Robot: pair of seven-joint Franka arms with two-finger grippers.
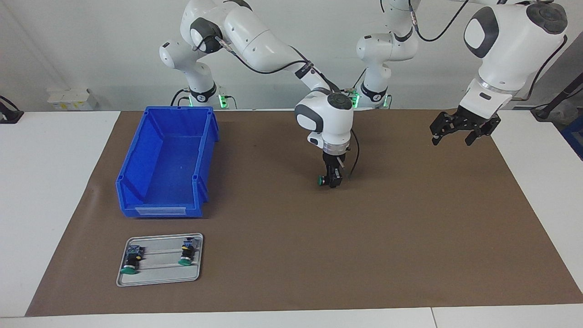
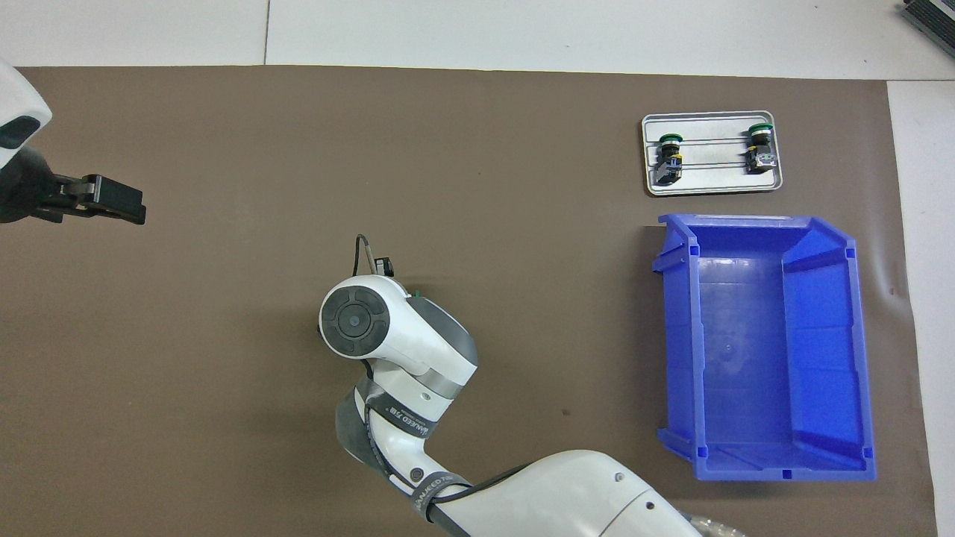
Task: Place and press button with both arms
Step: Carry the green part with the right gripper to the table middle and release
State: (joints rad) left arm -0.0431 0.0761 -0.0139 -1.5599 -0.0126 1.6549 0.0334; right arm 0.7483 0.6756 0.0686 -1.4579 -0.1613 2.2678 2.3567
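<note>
The button [image 1: 322,181] is at the tip of my right gripper [image 1: 332,180], low over the middle of the brown mat, its green cap poking out sideways toward the right arm's end of the table. In the overhead view the right wrist covers that gripper, and only a speck of the button's green [image 2: 418,293] shows. My left gripper [image 1: 460,131] hangs open and empty above the mat at the left arm's end, also seen as the left gripper [image 2: 101,200] in the overhead view.
A metal tray [image 1: 159,279] [image 2: 709,188] holds two more green-capped buttons [image 1: 132,263] [image 1: 186,254]. Between the tray and the robots stands an empty blue bin [image 1: 159,210] [image 2: 753,343].
</note>
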